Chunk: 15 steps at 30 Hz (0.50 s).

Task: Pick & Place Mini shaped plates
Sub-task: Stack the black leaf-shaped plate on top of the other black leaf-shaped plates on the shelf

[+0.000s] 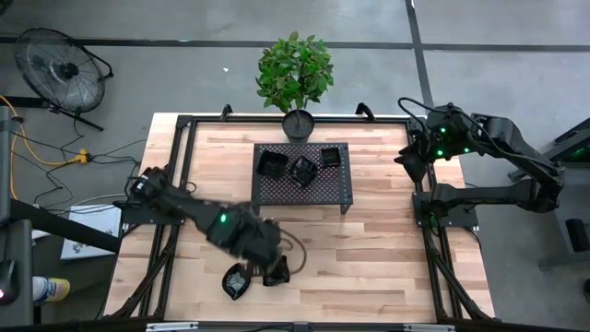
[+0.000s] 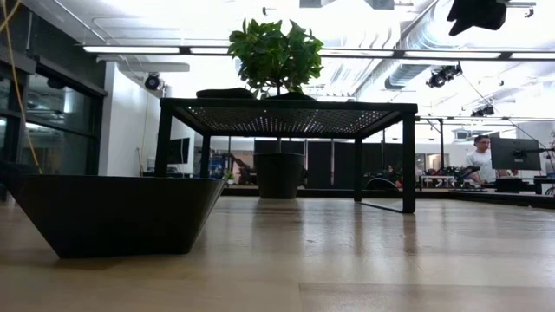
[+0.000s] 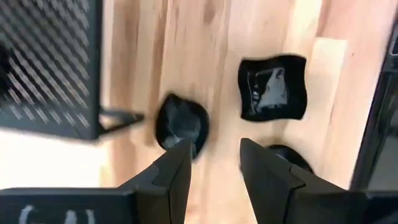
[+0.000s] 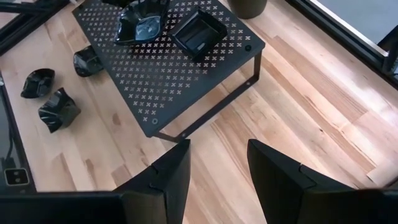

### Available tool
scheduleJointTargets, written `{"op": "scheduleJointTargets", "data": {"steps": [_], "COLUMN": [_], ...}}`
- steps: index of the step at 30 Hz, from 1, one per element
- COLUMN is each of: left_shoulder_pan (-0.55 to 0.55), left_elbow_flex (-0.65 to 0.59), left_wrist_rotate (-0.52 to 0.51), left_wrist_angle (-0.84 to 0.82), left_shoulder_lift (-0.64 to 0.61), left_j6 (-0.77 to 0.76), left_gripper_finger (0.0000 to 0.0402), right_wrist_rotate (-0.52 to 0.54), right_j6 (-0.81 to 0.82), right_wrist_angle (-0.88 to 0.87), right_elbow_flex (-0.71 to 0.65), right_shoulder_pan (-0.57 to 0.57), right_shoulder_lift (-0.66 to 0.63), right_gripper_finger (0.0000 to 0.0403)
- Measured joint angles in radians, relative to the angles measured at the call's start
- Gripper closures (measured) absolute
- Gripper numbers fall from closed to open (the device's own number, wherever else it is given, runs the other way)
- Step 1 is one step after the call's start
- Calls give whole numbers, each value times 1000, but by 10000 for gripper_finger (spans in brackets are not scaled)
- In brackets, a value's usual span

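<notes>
Looks like an open-plan lab or workshop with office space behind: grey concrete floor (image 1: 479,83), a floor fan (image 1: 57,69) and trailing cables beside a framed wooden workbench (image 1: 369,249). Beyond the bench, long ceiling strip lights (image 2: 364,54), exposed ducting (image 2: 416,52), glass partitions, and a person (image 2: 479,158) at desks with a monitor (image 2: 513,154).

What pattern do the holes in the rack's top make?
Rows of small cross-shaped cutouts across the black rack; clearest in the right wrist view.
</notes>
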Motion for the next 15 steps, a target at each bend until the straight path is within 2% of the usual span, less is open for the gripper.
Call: {"op": "scheduleJointTargets", "data": {"steps": [6,11,15], "left_shoulder_pan": [-115,-152,-147], "left_elbow_flex": [-130,-282,-448], "left_wrist_rotate": [3,16,9], "left_wrist_angle": [38,177,377], "left_shoulder_lift": [1,-10,-85], "left_j6": [-290,-409,-461], "left_gripper_finger": [268,268,268], "right_wrist_rotate": [1,1,1], "right_j6": [-29,-41,-47], "right_wrist_angle": [1,5,5], "right_elbow_flex": [0,0,0], "right_shoulder_pan": [0,0,0], "right_shoulder_lift": [0,0,0], "right_gripper_finger": [249,249,249]}}
